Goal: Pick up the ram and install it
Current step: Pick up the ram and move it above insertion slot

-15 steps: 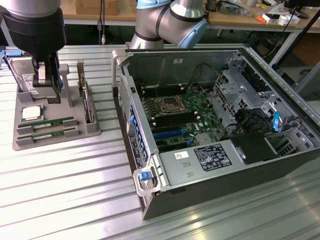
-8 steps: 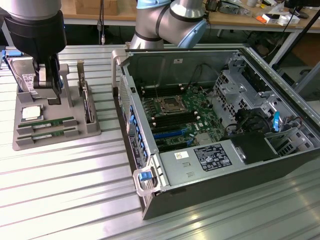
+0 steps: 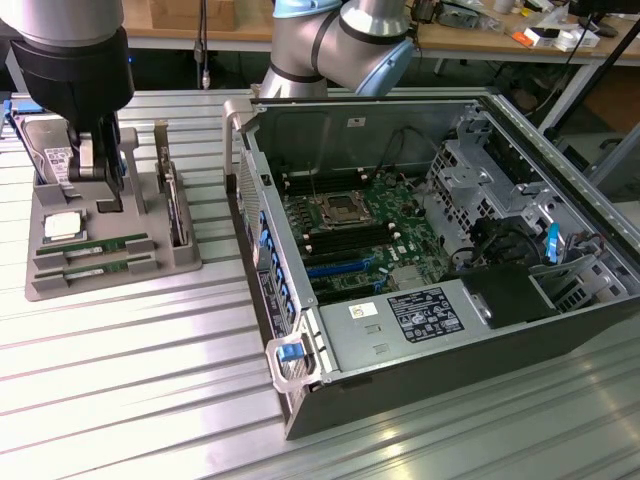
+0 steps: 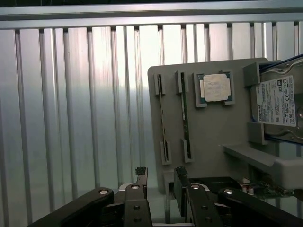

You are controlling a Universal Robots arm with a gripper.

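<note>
The open computer case (image 3: pixel 450 385) lies on the slatted metal table (image 3: pixel 150 400) with its motherboard (image 3: pixel 360 230) exposed. My gripper (image 4: pixel 160 177) hangs over the grey parts tray (image 3: pixel 110 278) at the exterior view's left, jaws spread and holding nothing. By my judgement the whole job remains, with no stick lifted or seated. Counted: one case, one tray, one hard drive (image 3: pixel 55 150), two memory sticks and one CPU chip (image 3: pixel 62 226). The ram (image 3: pixel 100 245) and its twin stick (image 3: pixel 95 264) rest side by side in the tray's slots.
</note>
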